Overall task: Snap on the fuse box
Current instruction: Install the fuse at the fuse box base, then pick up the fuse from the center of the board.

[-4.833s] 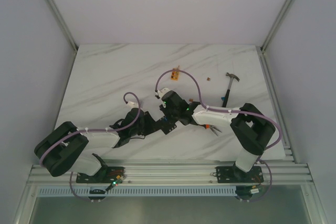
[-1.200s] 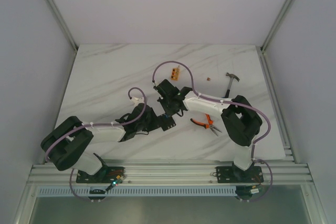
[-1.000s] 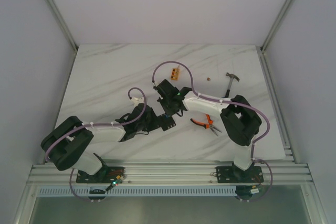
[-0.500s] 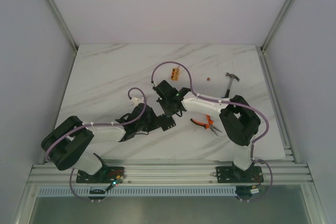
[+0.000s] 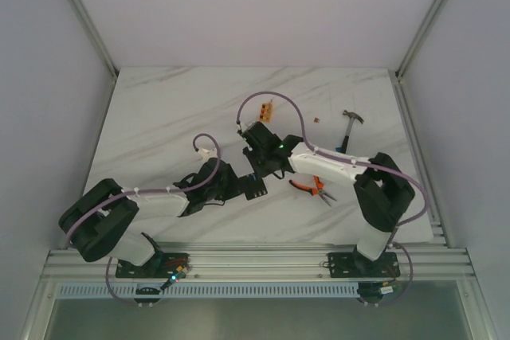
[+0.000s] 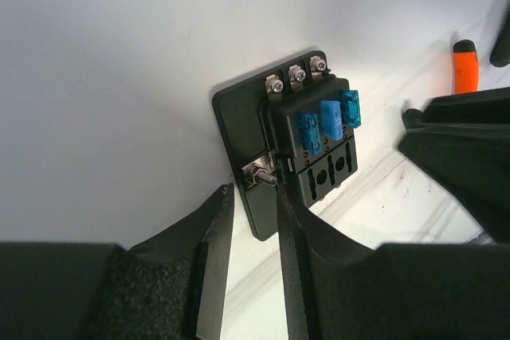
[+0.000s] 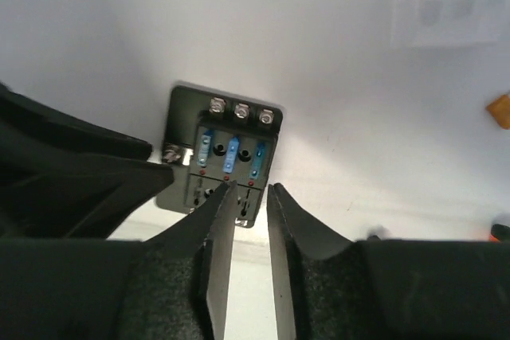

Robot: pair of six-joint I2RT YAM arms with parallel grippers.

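The fuse box (image 5: 255, 190) is a black block on a flat base plate, lying on the marble table with blue fuses showing on top (image 6: 307, 145) (image 7: 227, 157). My left gripper (image 5: 237, 186) (image 6: 253, 190) straddles the plate's bolted side flange. Its right finger lies against the raised block, and a strip of table shows between its left finger (image 6: 223, 197) and the plate edge. My right gripper (image 5: 260, 168) (image 7: 250, 190) hangs over the box's far edge, jaws slightly apart and empty.
Orange-handled pliers (image 5: 312, 186) (image 6: 464, 65) lie right of the box. A small orange block (image 5: 266, 109), a tiny brown piece (image 5: 316, 119) and a hammer (image 5: 351, 127) sit further back. A pale, clear rectangular piece (image 7: 448, 5) lies on the table beyond the box.
My right gripper's jaws have parted from shut, and the right arm's elbow has swung to the right. The left arm and the fuse box have stayed in place.
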